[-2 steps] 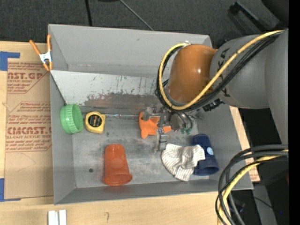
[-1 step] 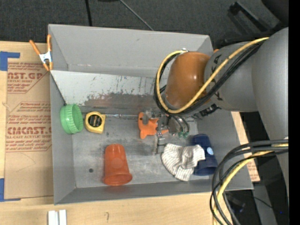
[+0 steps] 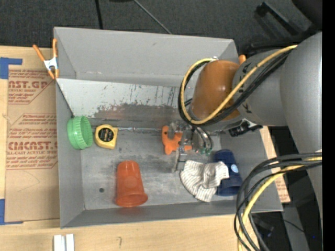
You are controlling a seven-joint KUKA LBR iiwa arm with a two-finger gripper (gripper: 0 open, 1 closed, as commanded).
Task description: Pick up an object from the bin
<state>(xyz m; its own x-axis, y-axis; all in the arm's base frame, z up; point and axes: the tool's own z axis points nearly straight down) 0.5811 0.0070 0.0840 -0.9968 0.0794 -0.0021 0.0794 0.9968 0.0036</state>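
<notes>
Where the gripper [image 3: 187,149] stands low over the floor of the bin [image 3: 141,61], right of centre, it lies between two candidates. One is a small orange piece [image 3: 168,140] just beside it on the view's left. The other is a crumpled striped cloth [image 3: 201,179] just below it in the view. Whether the gripper is parted or closed cannot be told, since wrist hardware and cables mask its tip, and nothing is seen held. Which of the two is the object of the pick cannot be told either.

Likely faults, as judged from this layout:
(a) A closure here may catch only a fold of the cloth, which would slide free on lifting or drag along the blue thing [image 3: 229,174] it overlaps.
(b) The orange piece is small and irregular, so an off-centre pinch could flick it aside instead of seating it.
(c) A closure may take the piece and the cloth edge together, giving an unsteady double grasp.
(d) With the tip so near the floor, further descent risks pressing against the metal.

The orange cup [image 3: 129,184], on its side, the tape measure [image 3: 105,136] and the green lid [image 3: 79,133] lie well apart to the left and seem out of harm's way.

Writing: the tape measure carries a dark round label on its yellow case, too small to read. No other thing in the bin shows a legible brand or text.
</notes>
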